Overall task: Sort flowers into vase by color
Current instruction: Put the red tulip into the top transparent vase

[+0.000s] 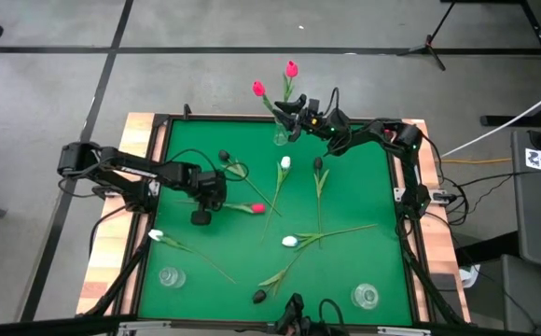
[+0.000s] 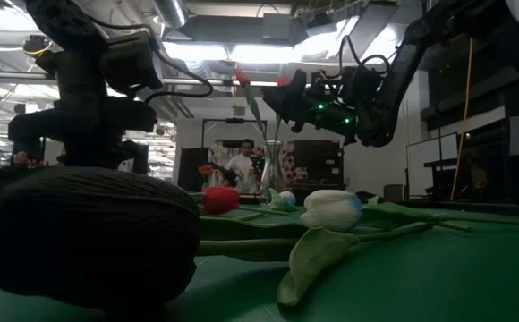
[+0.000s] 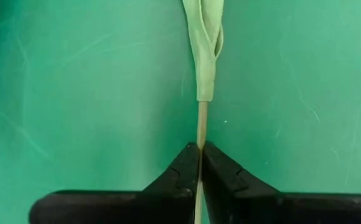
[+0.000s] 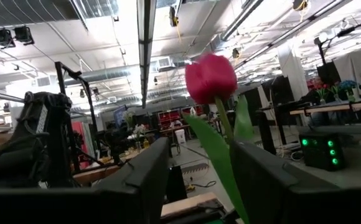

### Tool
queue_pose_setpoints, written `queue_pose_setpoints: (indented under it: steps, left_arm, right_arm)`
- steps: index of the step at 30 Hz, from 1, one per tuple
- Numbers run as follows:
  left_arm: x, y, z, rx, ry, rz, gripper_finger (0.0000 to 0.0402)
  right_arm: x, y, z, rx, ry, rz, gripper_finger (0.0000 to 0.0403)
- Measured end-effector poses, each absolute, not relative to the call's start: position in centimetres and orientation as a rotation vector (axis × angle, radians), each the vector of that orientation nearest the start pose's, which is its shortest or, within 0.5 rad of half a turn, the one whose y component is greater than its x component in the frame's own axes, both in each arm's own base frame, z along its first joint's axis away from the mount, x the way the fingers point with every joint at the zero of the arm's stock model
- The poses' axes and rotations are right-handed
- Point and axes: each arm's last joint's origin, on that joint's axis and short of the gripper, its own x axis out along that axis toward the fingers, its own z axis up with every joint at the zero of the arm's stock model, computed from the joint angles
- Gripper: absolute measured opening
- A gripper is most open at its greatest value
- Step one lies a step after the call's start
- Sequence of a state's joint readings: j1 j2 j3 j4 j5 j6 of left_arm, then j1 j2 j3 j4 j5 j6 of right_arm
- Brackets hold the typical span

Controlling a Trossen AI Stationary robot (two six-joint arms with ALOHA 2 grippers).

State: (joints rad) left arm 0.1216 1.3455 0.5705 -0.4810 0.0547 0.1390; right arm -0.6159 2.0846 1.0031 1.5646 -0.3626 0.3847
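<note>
Pinching down on the thin pale-green stem of the pink-red artificial tulip (image 1: 257, 208) lying on the green felt table (image 1: 345, 280), the left gripper (image 3: 200, 148) is sitting low at the left-middle of the mat, and in its wrist view the two dark fingers are pressed tight together with the stem (image 3: 200, 124) squeezed between the tips, bud still lying flat on the felt. Over at the far edge the right gripper (image 1: 294, 119) is hanging by the clear glass vase (image 1: 281, 137), which is already holding two pink-red tulips (image 1: 291, 68) standing up above the table; its wrist view is showing one red bud (image 4: 211, 77) and its stem rising in the gap between its fingers, which are standing well apart and not squeezing anything that I can see. Everything else is lying loose on the felt: white tulips (image 1: 285, 162) near the middle, lower middle (image 1: 290, 241) and lower left (image 1: 156, 235), black ones (image 1: 224, 155) scattered among them, plus two more empty glass vases at the near left (image 1: 169, 276) and near right (image 1: 365, 297). People are standing in the room behind in the low view.
</note>
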Motion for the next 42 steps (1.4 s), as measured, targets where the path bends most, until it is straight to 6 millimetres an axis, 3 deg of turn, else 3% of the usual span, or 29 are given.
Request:
queue_pose_setpoints:
  steps: [10, 19, 24, 29, 36, 42]
  left_arm:
    - [21.8, 3.3, 15.6, -0.012, 1.168, 0.018, 0.0004]
    - [24.0, 5.1, 18.8, -0.004, 1.024, 0.091, 0.0005]
    - [25.5, 6.6, 22.0, -0.007, 0.832, 0.167, 0.0006]
    - [25.8, 7.7, 25.8, 0.028, 0.597, 0.264, 0.0012]
    - [24.3, 9.4, 31.3, 0.019, 0.180, 0.430, 0.0004]
    - [23.2, 10.1, 33.8, -0.027, -0.043, 0.474, 0.0012]
  right_arm:
    - [32.6, -21.7, 22.9, 0.059, -0.512, -0.115, 0.0172]
    - [31.3, -20.4, 27.5, -0.044, -0.521, -0.042, 0.0172]
    - [29.6, -19.2, 31.3, -0.158, -0.559, -0.044, 0.0172]
    - [28.1, -18.1, 33.9, -0.250, -0.452, -0.078, 0.0172]
    - [26.0, -16.7, 35.9, -0.315, -0.290, -0.142, 0.0172]
    - [25.1, -16.2, 36.7, -0.319, -0.260, -0.207, 0.0172]
